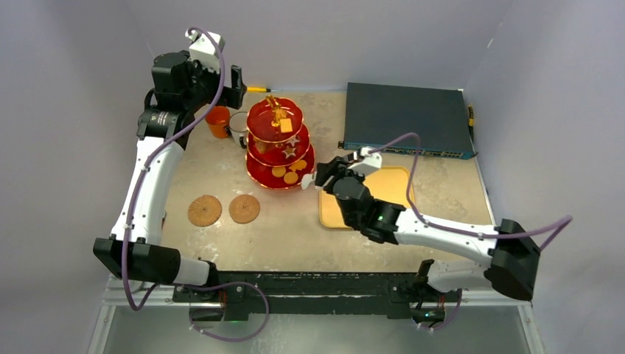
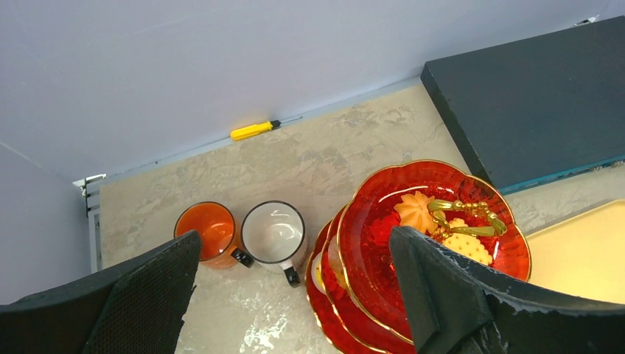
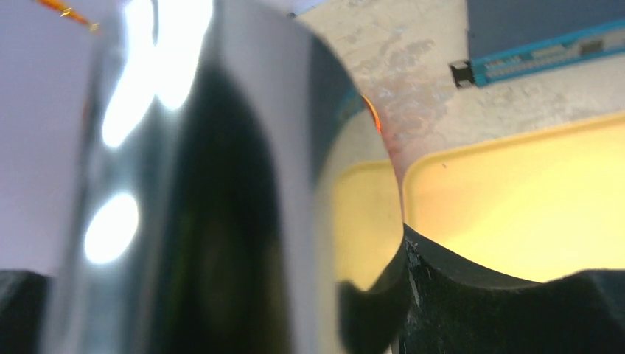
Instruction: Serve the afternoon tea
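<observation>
1. The red three-tier glass stand (image 1: 280, 144) with a gold handle (image 2: 464, 210) stands upright on the beige stone-look surface (image 1: 295, 228), a little behind its centre.
2. Small pastries lie on its tiers. On the top tier are an orange flower-shaped cookie (image 2: 415, 210) and a pale yellow bumpy one (image 2: 466, 247). On the lowest tier are round orange cookies (image 1: 285, 175).
3. The orange mug (image 1: 218, 120) and the white mug with a dark rim (image 1: 238, 129) stand side by side at 10 o'clock from the stand, both upright. The white one is just beside the stand.
4. The left hand (image 2: 295, 236) hangs high over the mugs with its two fingers spread wide, and it holds nothing.
5. The right hand (image 1: 315, 177) is at 4 o'clock from the stand, close to the rim of the lowest tier. A shiny, mirror-like curved thing (image 3: 221, 184) sits blurred between its fingers. I cannot tell if the hand pinches it.
6. The flat yellow tray (image 1: 383, 184) lies under the right hand, and the dark flat box (image 1: 405, 118) lies at 2 o'clock from the stand.
7. Two round brown discs (image 1: 204, 210) lie at 7 o'clock from the stand.
8. A yellow screwdriver (image 2: 254, 130) lies at the far wall.
</observation>
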Tool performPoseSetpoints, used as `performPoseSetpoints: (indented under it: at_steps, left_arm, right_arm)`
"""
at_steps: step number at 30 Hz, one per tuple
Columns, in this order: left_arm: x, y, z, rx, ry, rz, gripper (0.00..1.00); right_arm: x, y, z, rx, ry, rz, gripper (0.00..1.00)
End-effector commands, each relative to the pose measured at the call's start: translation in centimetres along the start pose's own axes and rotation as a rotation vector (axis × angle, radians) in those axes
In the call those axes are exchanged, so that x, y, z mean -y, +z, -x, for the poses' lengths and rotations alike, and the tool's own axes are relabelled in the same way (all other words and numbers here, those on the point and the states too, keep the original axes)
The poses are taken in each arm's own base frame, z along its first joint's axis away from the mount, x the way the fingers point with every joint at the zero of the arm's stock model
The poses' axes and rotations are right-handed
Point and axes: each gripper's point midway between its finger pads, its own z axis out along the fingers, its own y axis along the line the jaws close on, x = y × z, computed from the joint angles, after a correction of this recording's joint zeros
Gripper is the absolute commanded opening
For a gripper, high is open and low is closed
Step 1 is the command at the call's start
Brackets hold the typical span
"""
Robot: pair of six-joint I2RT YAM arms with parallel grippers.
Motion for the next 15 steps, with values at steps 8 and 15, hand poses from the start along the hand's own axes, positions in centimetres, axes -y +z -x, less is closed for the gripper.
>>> performPoseSetpoints:
  at_steps: [8,15]
  left_arm:
    - [0.5,-2.0,2.2,0.068,0.031,-0.025,0.99]
    - [0.6,-2.5,2.7,0.079,0.036,-0.026,0.99]
  right_arm:
    - [12.8,-1.9,-4.5,-0.324,0.224,-0.506,0.57]
    - [16.8,-1.5,-5.1,-0.345,0.325,-0.595,0.60]
